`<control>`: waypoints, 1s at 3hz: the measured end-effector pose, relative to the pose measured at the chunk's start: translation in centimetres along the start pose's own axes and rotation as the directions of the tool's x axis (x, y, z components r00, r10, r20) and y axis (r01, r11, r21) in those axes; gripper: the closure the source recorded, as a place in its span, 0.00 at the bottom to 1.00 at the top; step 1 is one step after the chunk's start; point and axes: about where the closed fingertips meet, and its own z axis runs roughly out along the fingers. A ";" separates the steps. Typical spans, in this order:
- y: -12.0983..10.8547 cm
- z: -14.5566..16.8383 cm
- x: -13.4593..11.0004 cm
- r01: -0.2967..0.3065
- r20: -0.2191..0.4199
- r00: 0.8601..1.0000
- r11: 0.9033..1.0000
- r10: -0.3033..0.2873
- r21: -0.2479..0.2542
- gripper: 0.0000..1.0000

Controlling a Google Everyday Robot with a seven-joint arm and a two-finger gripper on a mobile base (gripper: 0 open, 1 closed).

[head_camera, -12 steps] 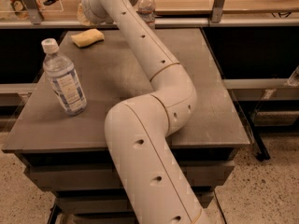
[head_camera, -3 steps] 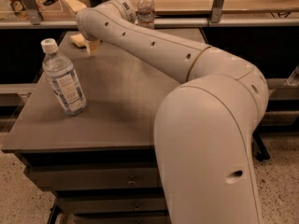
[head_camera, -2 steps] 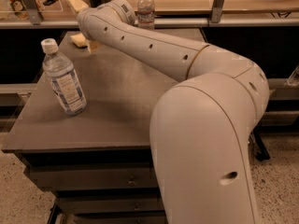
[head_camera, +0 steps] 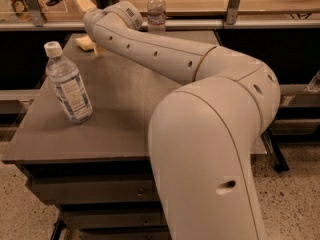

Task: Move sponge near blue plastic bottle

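The pale-yellow sponge (head_camera: 84, 42) lies at the far left corner of the grey table (head_camera: 125, 114), partly hidden by my arm. My gripper (head_camera: 94, 38) is right at the sponge, mostly hidden behind the white wrist (head_camera: 107, 21). The blue plastic bottle (head_camera: 68, 83), with a white cap and a blue-and-white label, stands upright at the table's left side, well in front of the sponge.
A slimmer clear bottle (head_camera: 156, 9) stands at the table's far edge behind my arm. A shelf rail with metal posts (head_camera: 235, 4) runs behind the table. My large white arm (head_camera: 210, 134) crosses the table's right half.
Since four seconds ago my elbow has swung out to the right, and my wrist has reached the sponge. In the last second it has barely moved. The blue bottle has stayed put.
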 end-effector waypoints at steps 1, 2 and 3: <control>0.1 0.9 0.2 -0.019 0.005 1.000 1.000 0.019 0.025 0.00; 0.3 1.9 0.1 -0.033 0.015 0.999 0.999 0.033 0.042 0.00; 0.3 2.6 -0.2 -0.040 0.025 0.999 0.998 0.039 0.052 0.00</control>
